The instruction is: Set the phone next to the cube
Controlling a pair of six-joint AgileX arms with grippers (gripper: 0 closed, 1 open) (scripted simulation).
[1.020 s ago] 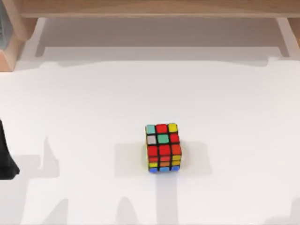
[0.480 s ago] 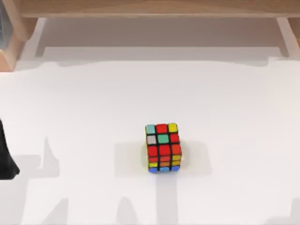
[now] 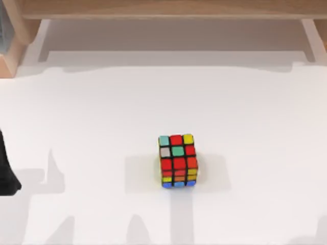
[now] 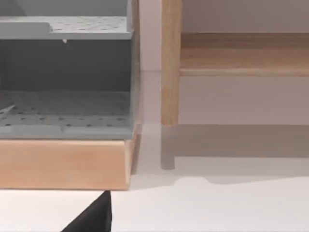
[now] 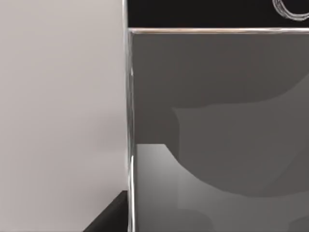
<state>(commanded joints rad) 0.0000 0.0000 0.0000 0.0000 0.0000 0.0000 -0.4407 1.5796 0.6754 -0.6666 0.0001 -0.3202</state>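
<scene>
Sitting on the white bench (image 3: pixel 92 112), a little toward the near edge from the middle and close to the centre line between left and right, the cube (image 3: pixel 177 161) rests flat and alone, with open bench on every side. Its upper face shows teal, red and yellow stickers in the far row, then white, green and red, then three reds, all set in a black grid. The side facing the near edge carries red, yellow and blue rows.

The phone (image 5: pixel 217 125) is close in front of the right wrist camera. Its grey screen mirrors soft pale and dark shapes. A silver-white rim (image 5: pixel 130 121) runs along one long edge, and a black band beyond the screen bears the round ring of the home button (image 5: pixel 292 9). A pale surface lies beside the rim. Where the phone sits relative to the cube cannot be told.

A dark wedge of the right end effector (image 5: pixel 108 217) pokes in beside the rim; whether it is open, closed or gripping the phone cannot be told.

The left arm (image 3: pixel 6 171) is parked at the bench's left edge, well apart from the cube. A dark tip of the left end effector (image 4: pixel 94 218) shows in the left wrist view, and its state cannot be told either. Ahead of it stands a grey perforated rack (image 4: pixel 65 87) on a wooden base (image 4: pixel 63 164), with a wooden post (image 4: pixel 170 63) and a wooden shelf (image 4: pixel 241 53) beside it along the bench's far side.
</scene>
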